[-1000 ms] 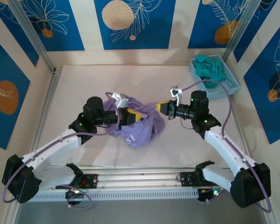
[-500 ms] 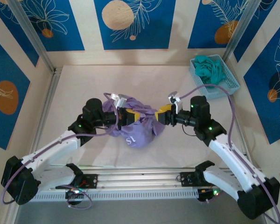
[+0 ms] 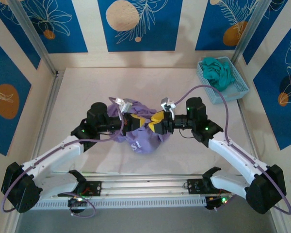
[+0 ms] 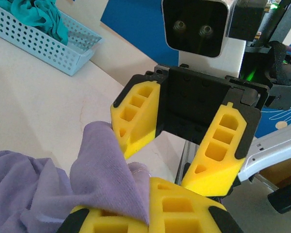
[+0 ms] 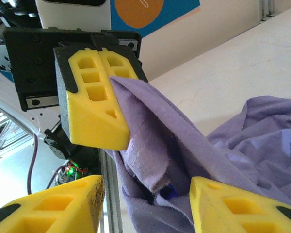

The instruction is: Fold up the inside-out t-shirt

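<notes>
The inside-out t-shirt (image 3: 138,143) is a bunched lavender heap in the middle of the table, with a bit of white print facing the near edge. My left gripper (image 3: 139,121) is shut on a raised fold of it (image 4: 102,170), the cloth pinched between its yellow fingers (image 4: 184,208). My right gripper (image 3: 156,124) faces it nose to nose, jaws open. In the right wrist view a hanging flap of the shirt (image 5: 242,141) lies between the right gripper's (image 5: 145,204) spread fingers, and the left gripper (image 5: 94,97) holds the cloth just above.
A light blue perforated basket (image 3: 231,90) with a teal garment (image 3: 218,70) stands at the table's back right corner. Bare table (image 3: 87,87) lies around the shirt. Metal frame posts and walls bound the table on the left, right and back.
The right gripper has opened and moved left, closing the gap to the left gripper over the shirt. The left gripper has kept its hold and barely moved.
</notes>
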Robot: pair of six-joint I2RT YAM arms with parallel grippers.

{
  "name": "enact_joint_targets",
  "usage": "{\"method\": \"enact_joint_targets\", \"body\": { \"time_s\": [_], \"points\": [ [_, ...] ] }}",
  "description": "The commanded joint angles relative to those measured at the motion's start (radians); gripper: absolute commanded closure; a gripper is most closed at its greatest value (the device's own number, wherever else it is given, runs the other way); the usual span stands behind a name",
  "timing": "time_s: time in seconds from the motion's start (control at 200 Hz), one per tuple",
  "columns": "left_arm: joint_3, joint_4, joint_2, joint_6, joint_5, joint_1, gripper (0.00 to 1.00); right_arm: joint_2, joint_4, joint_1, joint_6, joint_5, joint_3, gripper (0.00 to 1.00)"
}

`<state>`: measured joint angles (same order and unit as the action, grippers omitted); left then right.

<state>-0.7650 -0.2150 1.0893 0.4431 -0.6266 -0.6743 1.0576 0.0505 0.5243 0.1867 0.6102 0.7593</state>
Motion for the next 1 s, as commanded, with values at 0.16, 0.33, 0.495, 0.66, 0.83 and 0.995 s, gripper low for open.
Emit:
{"method": "enact_joint_targets", "body": {
  "time_s": [0.16,0.33,0.495,0.66,0.83,0.995],
  "points": [
    [-0.04,0.001,-0.018,-0.024,0.001,0.007,1.0,0.038,0.041,0.016,-0.004,0.057,0.027,0.63],
    [-0.039,0.002,-0.017,-0.025,0.001,0.007,1.0,0.026,0.05,0.016,0.007,0.045,0.025,0.82],
    [-0.033,0.007,-0.02,-0.03,0.006,0.006,1.0,0.002,0.046,0.016,0.014,0.042,0.031,1.0],
    [-0.033,0.086,-0.032,-0.092,0.074,0.006,0.82,-0.033,0.029,0.011,0.052,0.059,0.05,1.0],
    [0.01,0.126,-0.064,-0.119,0.118,0.007,0.6,-0.044,0.001,0.012,0.096,0.069,0.094,1.0],
    [0.048,0.065,-0.079,-0.072,0.066,0.0,0.51,-0.038,-0.047,0.013,0.13,0.063,0.146,1.0]
  ]
}}
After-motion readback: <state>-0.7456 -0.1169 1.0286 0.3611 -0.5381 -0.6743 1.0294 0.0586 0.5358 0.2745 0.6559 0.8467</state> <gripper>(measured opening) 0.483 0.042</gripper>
